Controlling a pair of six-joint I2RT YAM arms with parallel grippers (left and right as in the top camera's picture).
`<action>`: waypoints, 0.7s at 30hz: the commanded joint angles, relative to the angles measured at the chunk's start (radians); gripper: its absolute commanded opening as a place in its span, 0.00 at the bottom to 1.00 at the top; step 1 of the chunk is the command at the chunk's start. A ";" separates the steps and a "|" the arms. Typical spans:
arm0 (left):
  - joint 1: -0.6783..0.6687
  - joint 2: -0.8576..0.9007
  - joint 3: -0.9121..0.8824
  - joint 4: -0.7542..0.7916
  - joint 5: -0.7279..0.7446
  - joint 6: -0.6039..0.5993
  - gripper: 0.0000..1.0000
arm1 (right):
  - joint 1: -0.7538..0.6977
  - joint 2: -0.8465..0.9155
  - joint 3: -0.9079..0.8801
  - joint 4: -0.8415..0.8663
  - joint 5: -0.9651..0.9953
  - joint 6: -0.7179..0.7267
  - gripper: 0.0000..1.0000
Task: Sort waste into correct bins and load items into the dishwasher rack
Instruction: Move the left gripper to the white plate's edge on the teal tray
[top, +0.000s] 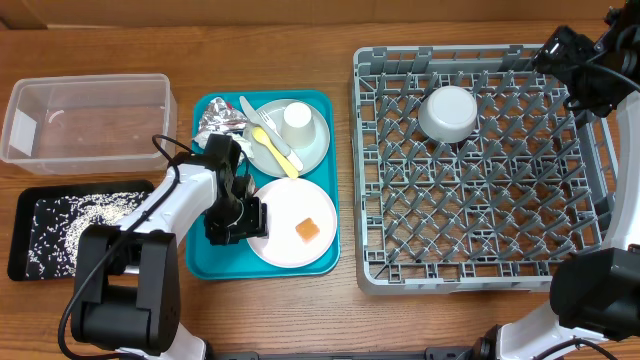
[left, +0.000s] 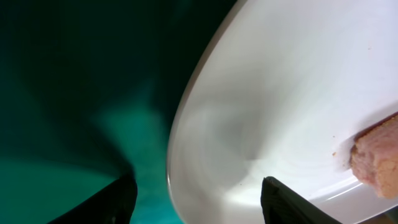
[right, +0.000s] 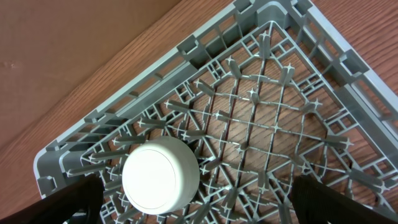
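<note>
Across the wooden table (top: 300, 40), the overhead view has the left gripper (top: 232, 215) covering the left rim of the white plate (top: 285, 245) on the teal tray (top: 215, 268). Its wrist camera shows spread fingers (left: 106, 202) straddling that rim, with the orange cube (left: 376, 165) blurred and cut off. The right gripper (right: 202, 200), fingers wide apart, hangs above the rack's back right corner, to the right of the upturned bowl (right: 160, 175)

A: White plate (left: 273, 87): glossy, smooth. Teal tray (left: 50, 186): plastic, slight sheen.
B: Rack (right: 348, 56): matt grey plastic. Tabletop (right: 74, 50): wood grain. Foil ball (top: 222, 122): crinkled, shiny metal. Tub (top: 20, 125): clear plastic. Black tray (top: 16, 262): matt.
</note>
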 joint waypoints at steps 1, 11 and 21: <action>-0.002 0.000 -0.037 0.023 0.015 0.007 0.69 | -0.001 -0.034 0.011 0.003 0.010 0.005 1.00; -0.002 0.000 -0.074 0.047 -0.030 -0.040 0.45 | -0.001 -0.034 0.011 0.003 0.010 0.005 1.00; -0.001 0.000 -0.024 -0.027 -0.082 -0.084 0.10 | -0.001 -0.034 0.011 0.003 0.010 0.005 1.00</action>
